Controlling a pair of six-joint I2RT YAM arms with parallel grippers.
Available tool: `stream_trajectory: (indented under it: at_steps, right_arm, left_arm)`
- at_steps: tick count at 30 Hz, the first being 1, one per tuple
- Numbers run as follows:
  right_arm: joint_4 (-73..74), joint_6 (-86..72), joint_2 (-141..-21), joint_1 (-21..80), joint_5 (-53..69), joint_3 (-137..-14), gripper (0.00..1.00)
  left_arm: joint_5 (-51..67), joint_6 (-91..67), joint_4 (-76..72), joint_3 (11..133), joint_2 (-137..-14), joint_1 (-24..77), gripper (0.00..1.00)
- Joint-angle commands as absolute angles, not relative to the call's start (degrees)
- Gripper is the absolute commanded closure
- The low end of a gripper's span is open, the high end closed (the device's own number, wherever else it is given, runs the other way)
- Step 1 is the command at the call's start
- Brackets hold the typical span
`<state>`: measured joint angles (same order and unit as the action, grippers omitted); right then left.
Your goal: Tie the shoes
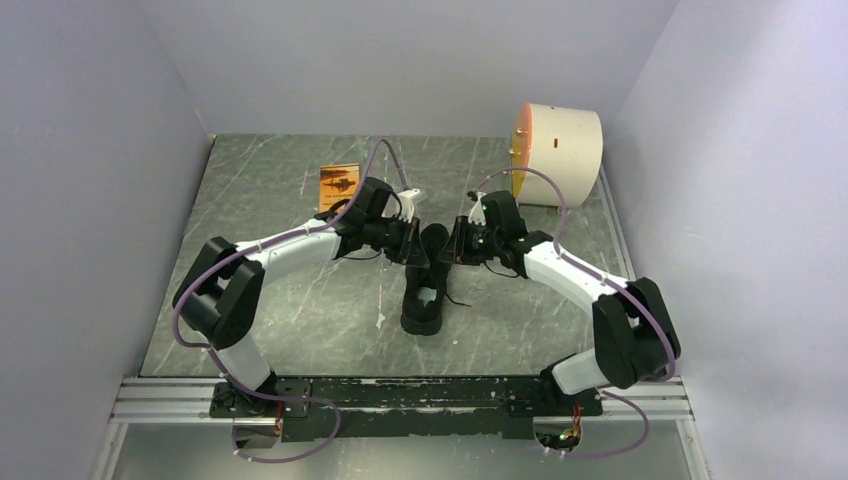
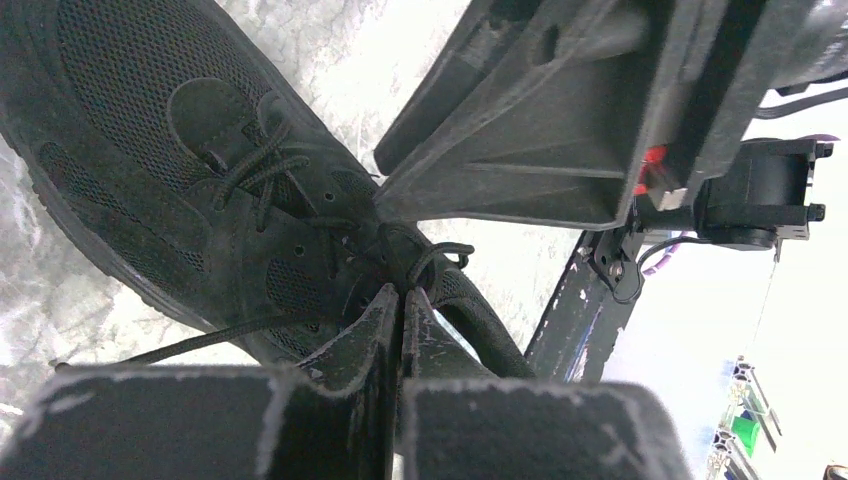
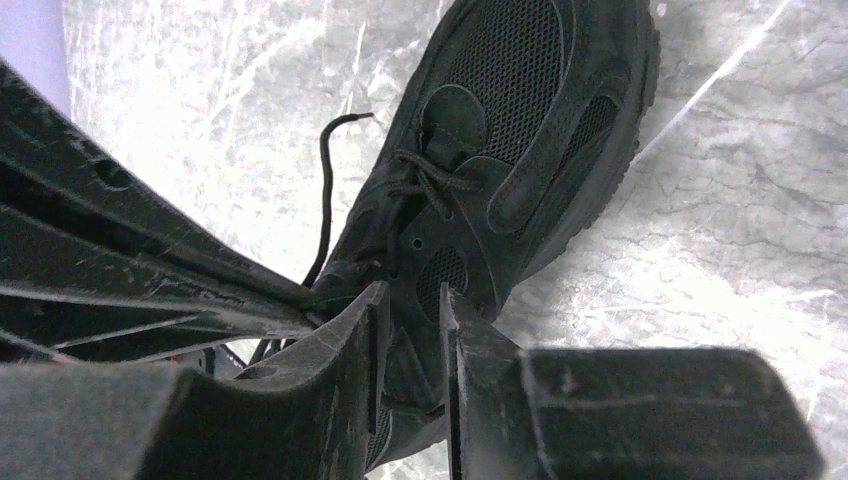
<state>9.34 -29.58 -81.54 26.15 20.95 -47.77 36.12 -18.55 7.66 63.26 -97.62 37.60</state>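
From above, the black sneaker lies in the middle of the counter, toe pointing away from the arm bases. The left hand and right hand meet over its laced front from either side. An orange card and a cream drum sit farther back.

Left wrist view: the left hand's fingers are pressed together, their tips at the upper laces. A loop touches them, but whether it is pinched I cannot tell.

Right wrist view: the right hand's fingers stand slightly apart over the shoe's laced front, and a loose lace end curls beside them
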Motion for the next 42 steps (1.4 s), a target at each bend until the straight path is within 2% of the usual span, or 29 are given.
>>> stream_trajectory:
  at_steps: [1,7,18,20,22,28,42]
  right_arm:
    - [8.8,-27.6,-83.4,25.1,27.1,-49.5,0.7]
    - [4.8,-27.7,-83.5,25.4,31.8,-47.0,0.7]
    - [3.5,-28.2,-83.7,25.4,32.0,-44.1,0.7]
    - [4.0,-28.4,-83.6,25.4,31.0,-44.5,0.82]
    - [4.6,-28.8,-82.8,25.4,29.2,-45.1,0.99]
    - [4.4,-27.7,-75.7,25.3,25.2,-45.1,1.0]
    - [-4.4,-28.1,-72.6,25.4,36.4,-40.1,1.0]
  left_arm:
    - [35.8,-17.0,8.7,65.0,-97.5,38.0,0.95]
    - [36.0,-17.0,8.5,64.9,-97.6,38.1,0.95]
    - [36.9,-16.5,9.3,65.3,-97.6,38.1,0.95]
    - [37.0,-16.1,9.7,65.4,-98.0,38.1,0.95]
    - [36.8,-15.8,10.5,65.7,-98.6,38.0,0.95]
    - [36.1,-17.0,11.4,66.4,-99.6,37.8,0.93]
    - [38.6,-17.1,10.4,69.0,-103.0,37.7,0.92]
